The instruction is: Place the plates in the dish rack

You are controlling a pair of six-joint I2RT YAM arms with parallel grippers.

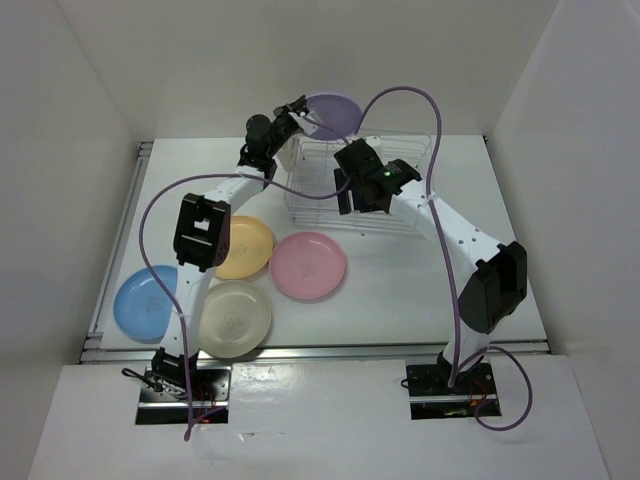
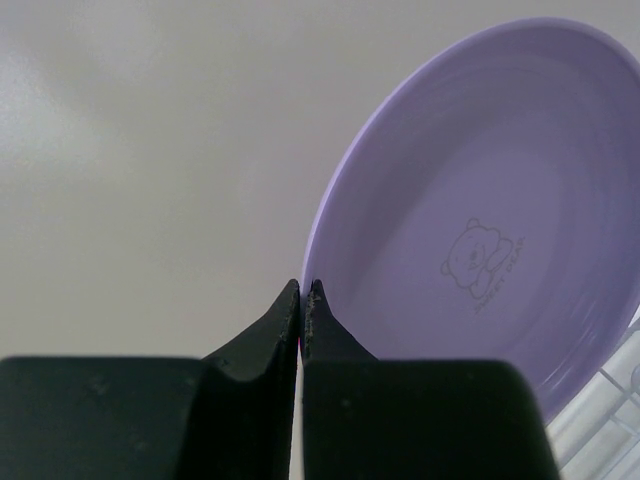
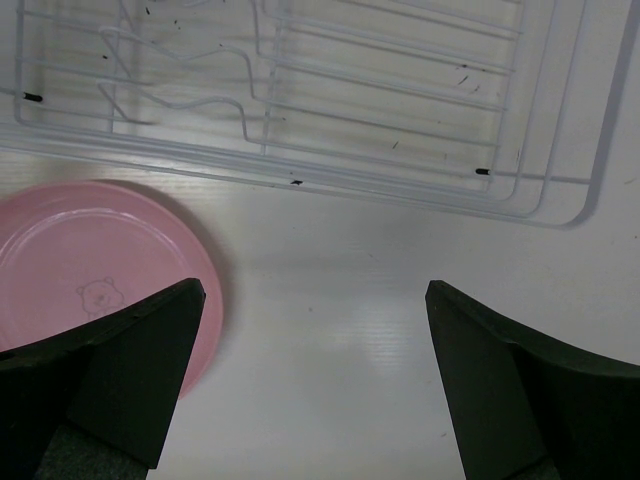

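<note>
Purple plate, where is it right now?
In the top view, the purple plate is at the far edge of the dish rack, pinched by the left gripper.

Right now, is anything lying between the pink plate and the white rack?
Nothing. In the right wrist view, only bare table separates the pink plate from the dish rack.

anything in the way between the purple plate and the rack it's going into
Nothing visible. The left gripper pinches the purple plate by its rim over the far end of the dish rack, which holds no plate. The right gripper hangs open by its near edge, apart from the plate.
</note>
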